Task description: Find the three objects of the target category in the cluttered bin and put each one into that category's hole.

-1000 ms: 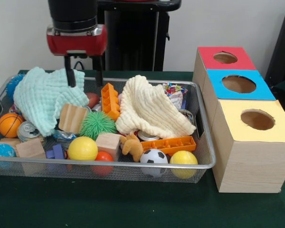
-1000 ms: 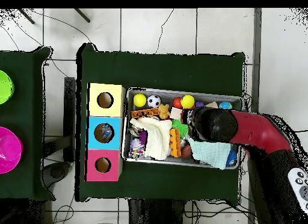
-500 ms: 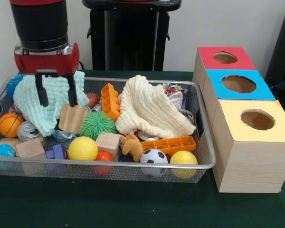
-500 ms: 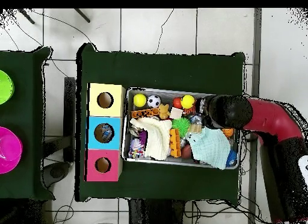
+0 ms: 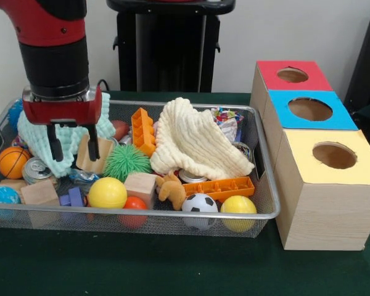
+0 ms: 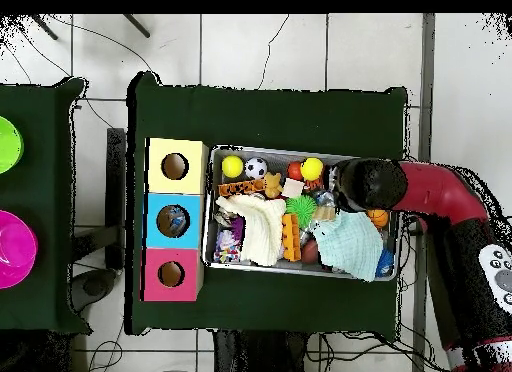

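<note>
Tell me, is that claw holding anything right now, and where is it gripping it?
Nothing. The gripper is open, its fingers spread and empty above the mint cloth in the bin.

— How many boxes do you count on the bench?
— You see three boxes: red-topped box [image 5: 294, 75], blue-topped box [image 5: 311, 110], yellow-topped box [image 5: 333, 157].
— And cloths in the bin [image 5: 266, 185]?
— Two cloths: mint cloth [image 5: 31, 126], cream cloth [image 5: 194, 139]. Two yellow balls [image 5: 107, 193] [image 5: 238, 205], too.
</note>
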You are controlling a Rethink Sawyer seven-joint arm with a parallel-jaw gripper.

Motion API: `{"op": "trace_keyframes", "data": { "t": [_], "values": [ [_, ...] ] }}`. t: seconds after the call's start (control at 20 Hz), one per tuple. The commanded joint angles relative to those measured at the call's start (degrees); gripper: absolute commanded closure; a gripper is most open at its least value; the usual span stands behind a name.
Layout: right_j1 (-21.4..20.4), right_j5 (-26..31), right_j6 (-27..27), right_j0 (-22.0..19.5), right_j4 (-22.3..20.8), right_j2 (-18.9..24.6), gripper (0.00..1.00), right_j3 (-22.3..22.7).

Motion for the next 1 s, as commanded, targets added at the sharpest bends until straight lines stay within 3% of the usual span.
{"op": "trace_keyframes", "data": {
  "t": [0.05,0.75,1.0],
  "values": [
    [4.9,-0.5,-16.9,0.1,-5.7,3.5,0.0,-2.7],
    [6.5,-2.0,-16.3,-1.0,-8.6,5.0,0.0,-2.9],
    [7.3,0.3,-18.3,-0.3,-10.8,4.9,0.0,-4.4]
  ]
}}
